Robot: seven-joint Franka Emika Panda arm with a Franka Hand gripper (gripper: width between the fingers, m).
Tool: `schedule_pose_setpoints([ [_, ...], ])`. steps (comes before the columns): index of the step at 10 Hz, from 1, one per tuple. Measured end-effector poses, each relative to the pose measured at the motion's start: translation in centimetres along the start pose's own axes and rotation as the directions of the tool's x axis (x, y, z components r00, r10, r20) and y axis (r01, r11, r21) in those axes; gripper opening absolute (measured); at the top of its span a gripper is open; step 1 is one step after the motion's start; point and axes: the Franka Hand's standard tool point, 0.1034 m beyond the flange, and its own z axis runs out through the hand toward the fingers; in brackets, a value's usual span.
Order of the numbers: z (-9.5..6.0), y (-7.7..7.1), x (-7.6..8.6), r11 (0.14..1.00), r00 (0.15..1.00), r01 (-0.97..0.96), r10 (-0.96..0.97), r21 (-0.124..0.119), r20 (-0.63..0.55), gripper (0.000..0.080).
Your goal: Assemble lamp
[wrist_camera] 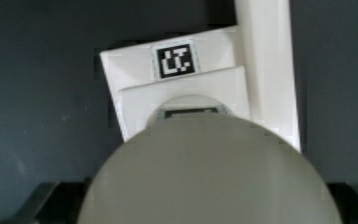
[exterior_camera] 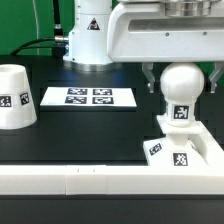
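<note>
**Bulb gripped over the base at the rail's edge**

Exterior and wrist views. The end effector (exterior_camera: 183, 82) was closed down to the width of the bulb's (exterior_camera: 182, 92) round head. One finger pressed on each side of the head and held the bulb upright. The bulb's tagged neck met the top of the base (exterior_camera: 202, 152); how deep it sat could not be told. The base lay on the black bench (exterior_camera: 85, 135) toward the exterior view's right. Its front edge was against the long white rail (exterior_camera: 90, 182), which ran along the near side of the bench. In the wrist view the bulb's head (wrist_camera: 202, 165) hid most of the base (wrist_camera: 131, 80). A tagged corner of the base showed beyond the head, with one side flush along the rail (wrist_camera: 265, 30).

The shade (exterior_camera: 15, 97) stood wide end down at the exterior view's left, cut by the frame edge and well apart from the base. The marker board (exterior_camera: 88, 96) lay flat behind, between the two. A broad strip of bare bench ran from the shade to the base, bounded by the marker board's near edge and the rail.
</note>
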Motion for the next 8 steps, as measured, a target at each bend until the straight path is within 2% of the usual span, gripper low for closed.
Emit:
schedule_pose_setpoints([
  [3,0.07,-0.19,-0.11,0.97,0.97,-0.242,0.242,0.003,0.003,0.0579],
  [5,0.12,-0.49,-0.53,0.918,0.918,-0.396,0.397,-0.013,0.027,0.0579],
  [8,0.18,-0.46,-0.19,0.759,0.758,-0.651,0.649,0.009,0.068,0.0579],
])
